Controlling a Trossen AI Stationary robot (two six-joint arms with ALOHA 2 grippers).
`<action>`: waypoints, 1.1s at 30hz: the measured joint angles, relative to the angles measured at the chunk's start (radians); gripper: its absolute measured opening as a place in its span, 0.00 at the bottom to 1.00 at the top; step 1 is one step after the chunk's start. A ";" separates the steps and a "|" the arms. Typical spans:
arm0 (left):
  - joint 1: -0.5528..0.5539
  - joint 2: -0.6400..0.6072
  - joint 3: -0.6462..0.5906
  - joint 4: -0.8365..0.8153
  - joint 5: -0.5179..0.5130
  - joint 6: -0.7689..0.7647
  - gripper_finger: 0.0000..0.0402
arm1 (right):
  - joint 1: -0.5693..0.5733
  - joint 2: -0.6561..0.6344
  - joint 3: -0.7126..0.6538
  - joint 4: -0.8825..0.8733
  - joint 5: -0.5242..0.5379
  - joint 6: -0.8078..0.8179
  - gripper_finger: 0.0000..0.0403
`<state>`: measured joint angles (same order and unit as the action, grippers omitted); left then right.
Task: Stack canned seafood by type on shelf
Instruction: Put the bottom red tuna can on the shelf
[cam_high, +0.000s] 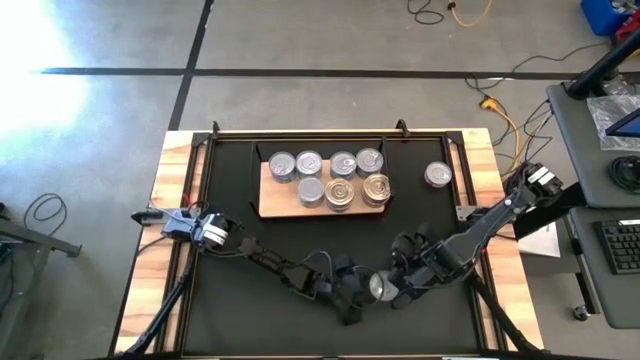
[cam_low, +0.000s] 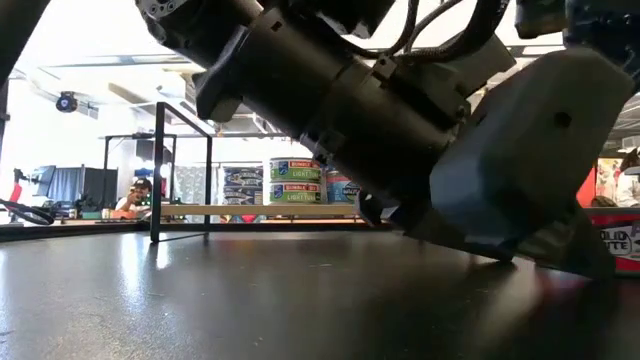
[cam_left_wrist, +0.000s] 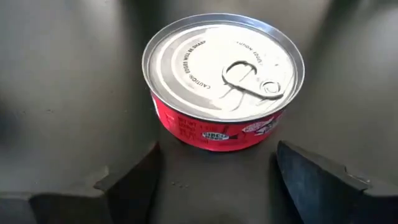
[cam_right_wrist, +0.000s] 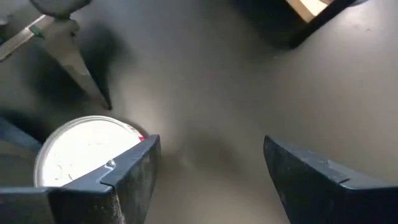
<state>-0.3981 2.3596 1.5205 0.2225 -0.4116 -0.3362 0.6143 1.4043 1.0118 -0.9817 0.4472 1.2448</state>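
Note:
A red-sided tin with a silver pull-tab top (cam_left_wrist: 224, 81) stands on the black mat near its front edge (cam_high: 383, 286). My left gripper (cam_left_wrist: 214, 168) is open, its fingers low over the mat just short of this tin, one toward each side. My right gripper (cam_right_wrist: 211, 162) is open too and hangs above the mat just right of the same tin (cam_right_wrist: 81, 149), with nothing between its fingers. The shelf (cam_high: 272, 205), a light-wood board, lies at the back of the table with several tins (cam_high: 340, 192) on it. In the low view some of them are stacked (cam_low: 293, 180).
A lone tin (cam_high: 437, 176) stands on the mat right of the shelf. The black mat (cam_high: 240, 310) has bare room at its front left. Black frame posts (cam_low: 158, 170) rise at the shelf's end. A person (cam_low: 135, 195) sits in the room beyond.

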 joint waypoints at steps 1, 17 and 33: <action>-0.003 0.002 0.000 -0.006 0.000 0.003 0.76 | 0.001 -0.001 0.002 -0.010 0.000 0.001 0.69; -0.004 0.000 0.004 -0.065 0.045 -0.010 0.91 | 0.019 0.077 -0.090 0.008 -0.195 0.105 0.81; 0.014 0.003 0.005 -0.048 0.080 0.039 0.97 | 0.049 0.175 -0.094 0.061 -0.324 0.094 0.82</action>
<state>-0.3841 2.3631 1.5253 0.1746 -0.3318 -0.2972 0.6632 1.5791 0.9176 -0.9210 0.1230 1.3392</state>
